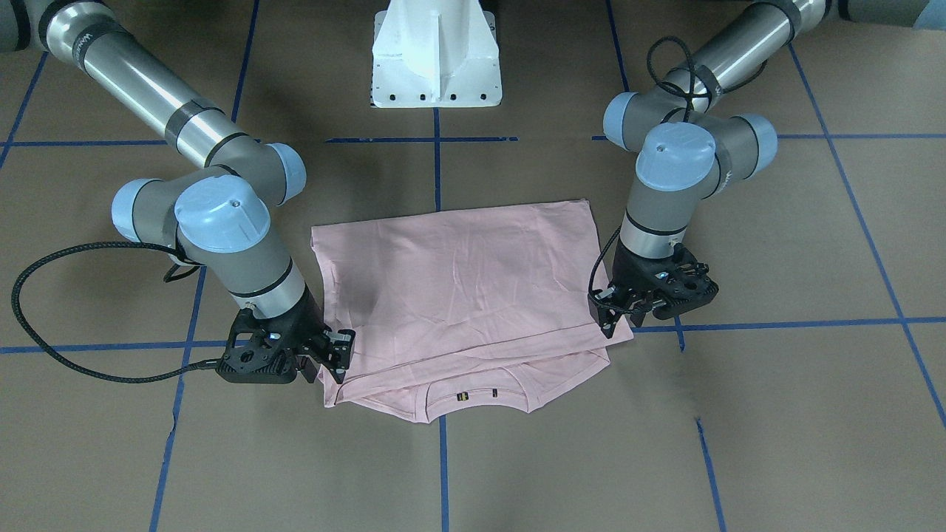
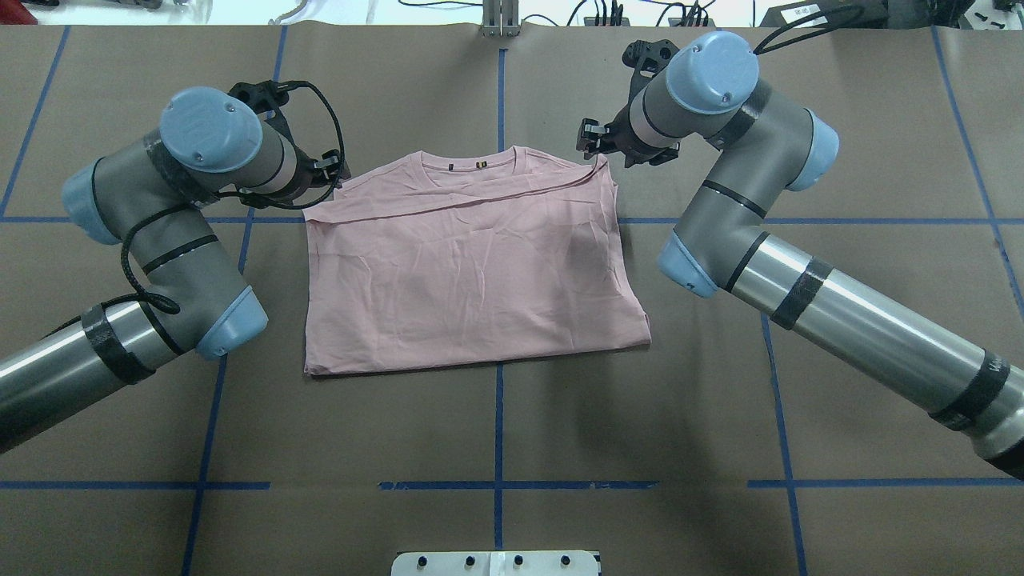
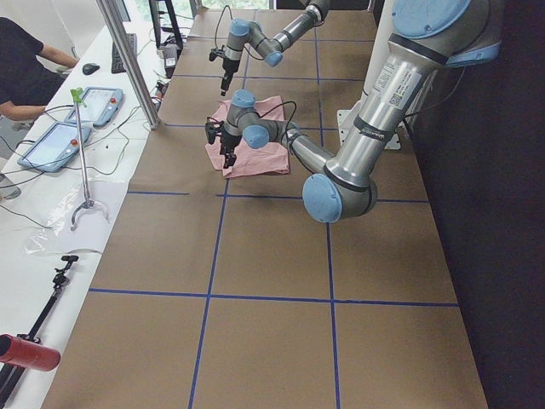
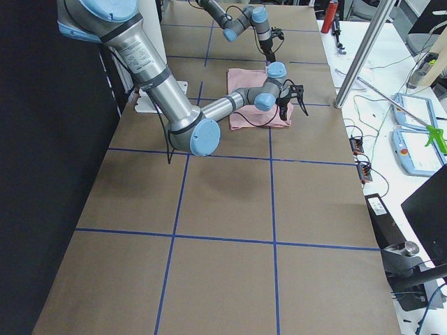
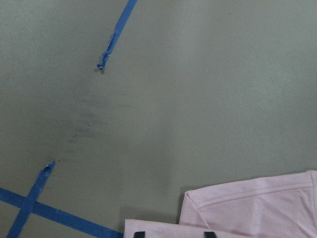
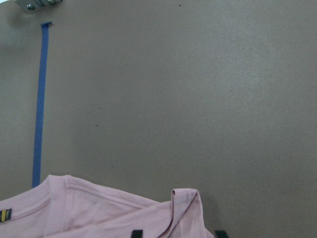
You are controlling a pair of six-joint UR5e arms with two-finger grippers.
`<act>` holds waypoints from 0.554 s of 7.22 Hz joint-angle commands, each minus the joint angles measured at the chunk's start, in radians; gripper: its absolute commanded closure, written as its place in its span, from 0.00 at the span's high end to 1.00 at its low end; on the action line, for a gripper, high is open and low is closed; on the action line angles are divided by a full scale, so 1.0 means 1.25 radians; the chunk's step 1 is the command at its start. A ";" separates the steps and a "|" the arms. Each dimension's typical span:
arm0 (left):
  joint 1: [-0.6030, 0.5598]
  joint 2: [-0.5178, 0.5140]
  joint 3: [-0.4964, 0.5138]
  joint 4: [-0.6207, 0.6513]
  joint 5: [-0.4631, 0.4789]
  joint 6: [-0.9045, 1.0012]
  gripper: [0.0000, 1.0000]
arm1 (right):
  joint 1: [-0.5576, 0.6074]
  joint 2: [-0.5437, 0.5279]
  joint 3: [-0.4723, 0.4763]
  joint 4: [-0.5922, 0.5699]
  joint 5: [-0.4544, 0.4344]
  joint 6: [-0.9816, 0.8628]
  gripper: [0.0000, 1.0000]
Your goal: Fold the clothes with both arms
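A brown worktop [image 1: 739,443] gridded with blue tape [image 1: 437,170] carries the pale pink T-shirt [image 1: 458,281] at its centre, flat and folded in half, hem edge near the collar [image 1: 473,397]. My left tool [image 1: 612,319] and right tool [image 1: 336,358] sit at the collar-side corners, jaws apart, gripping nothing. I judge further folds remain.

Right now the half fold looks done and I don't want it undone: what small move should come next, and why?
Probably lift the left gripper and right gripper straight up. The T-shirt lies doubled and flat, and both look open at its collar-end corners; pulling away sideways could drag the top layer.
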 commanded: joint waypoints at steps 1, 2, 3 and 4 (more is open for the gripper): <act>0.002 0.010 -0.076 0.021 -0.001 -0.004 1.00 | -0.035 -0.133 0.176 -0.010 0.033 0.032 1.00; 0.007 0.010 -0.114 0.063 -0.007 -0.010 1.00 | -0.066 -0.196 0.240 -0.010 0.027 0.068 1.00; 0.007 0.011 -0.130 0.073 -0.030 -0.031 1.00 | -0.098 -0.250 0.291 -0.022 0.023 0.109 1.00; 0.009 0.019 -0.144 0.073 -0.030 -0.046 1.00 | -0.144 -0.285 0.335 -0.044 -0.009 0.117 1.00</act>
